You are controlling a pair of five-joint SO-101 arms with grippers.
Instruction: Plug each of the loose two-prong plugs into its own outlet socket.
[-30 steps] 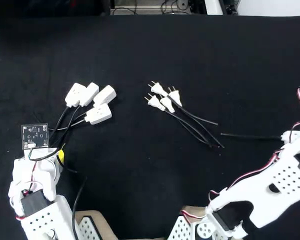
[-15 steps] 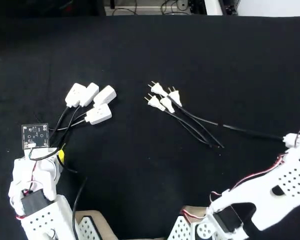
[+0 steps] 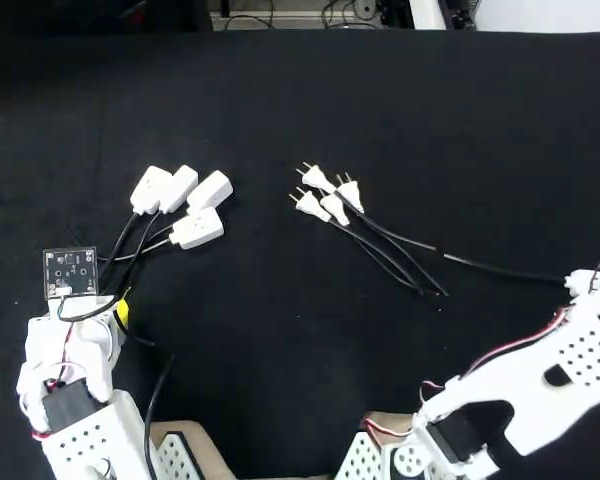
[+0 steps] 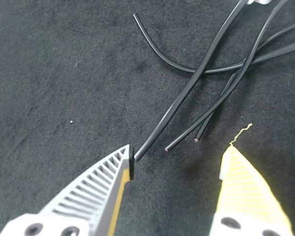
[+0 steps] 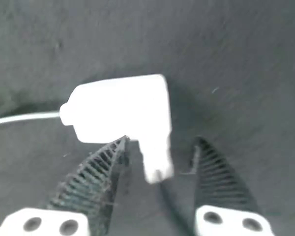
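Several white two-prong plugs (image 3: 326, 194) lie bunched mid-table, their black cords trailing toward the right. Several white outlet sockets (image 3: 183, 205) sit in a cluster at the left. One more white socket (image 3: 583, 281) lies at the table's right edge, its cord running back toward the plug cords. In the right wrist view that socket (image 5: 119, 109) lies just ahead of my right gripper (image 5: 161, 142), which is open, its fingers either side of a white plug sitting in the socket. My left gripper (image 4: 180, 147) is open, low over the black cord ends (image 4: 196, 83) of the left sockets.
A small square circuit board (image 3: 70, 272) sits on the left arm near the socket cords. Both arm bases (image 3: 380, 455) stand at the near edge. The black cloth (image 3: 280, 90) stretches bare at the back and between the two clusters.
The right arm has shifted slightly toward the near right. The right socket's cord has swung closer to the plug cords. The left arm has stayed still.
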